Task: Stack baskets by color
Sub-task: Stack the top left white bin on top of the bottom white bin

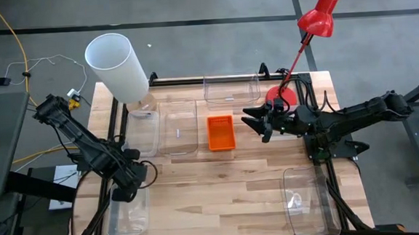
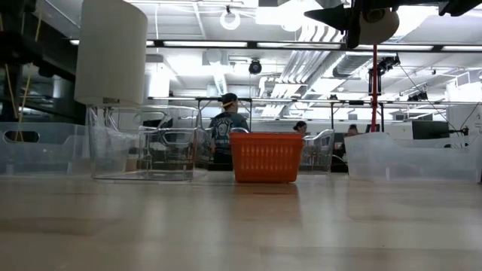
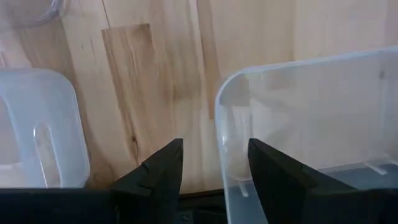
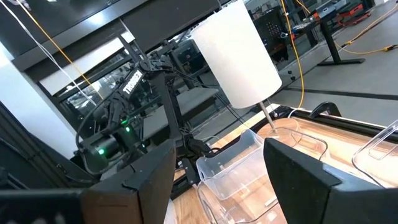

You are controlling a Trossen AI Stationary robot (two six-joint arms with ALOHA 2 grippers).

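Observation:
One orange mesh basket [image 1: 221,132] [image 2: 266,158] stands on its base mid-table. Clear bins stand around it: two side by side [image 1: 177,127] [image 1: 143,132] left of it, one [image 1: 231,88] at the far edge, one [image 1: 128,211] at the near left and one [image 1: 305,199] at the near right. My left gripper [image 1: 126,189] [image 3: 214,168] points down, open, over the near-left bin's end wall [image 3: 219,118], with one finger over its inside and one outside, touching nothing. My right gripper [image 1: 257,122] [image 4: 217,180] hangs level and open just right of the orange basket, holding nothing.
A white cylindrical lampshade [image 1: 117,67] [image 2: 113,53] leans over the far-left bins. A red desk lamp [image 1: 318,14] rises from its base [image 1: 281,95] at the far right. Bare wood [image 1: 222,197] lies between the two near bins. People show in the room behind [image 2: 224,128].

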